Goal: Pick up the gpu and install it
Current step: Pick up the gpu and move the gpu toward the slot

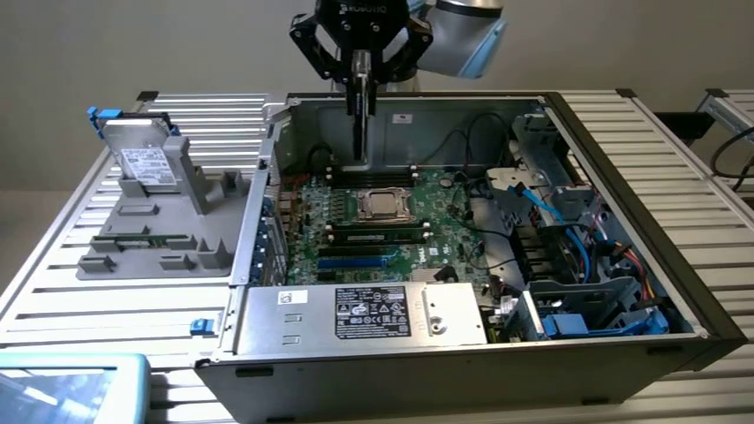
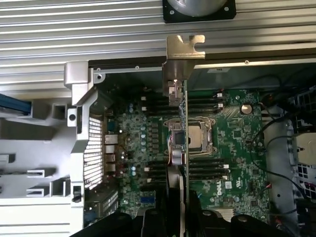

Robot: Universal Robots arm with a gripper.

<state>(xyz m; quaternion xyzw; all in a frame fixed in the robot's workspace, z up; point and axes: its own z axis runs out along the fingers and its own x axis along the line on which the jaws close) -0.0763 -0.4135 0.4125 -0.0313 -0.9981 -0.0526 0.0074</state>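
The gpu point(image 1: 359, 124) hangs edge-on and upright from my gripper point(image 1: 360, 66), which is shut on its upper end. It hovers over the back part of the motherboard point(image 1: 353, 234) inside the open computer case point(image 1: 659, 221), above the CPU socket point(image 1: 386, 205). In the wrist view the gpu point(image 2: 178, 64) runs as a thin vertical strip from my gripper point(image 2: 177, 217) out to its silver end bracket. The bracket reaches past the case's rear wall, and the card crosses just beside the CPU socket point(image 2: 197, 136). The card is clear of the board.
A grey parts holder point(image 1: 130, 256) on the exterior view's left carries a silver hard drive point(image 1: 147, 163) and a memory stick point(image 1: 147, 238). The power supply point(image 1: 365, 314) fills the case's near side. Drive cages and blue cables point(image 1: 566, 265) crowd the case's right.
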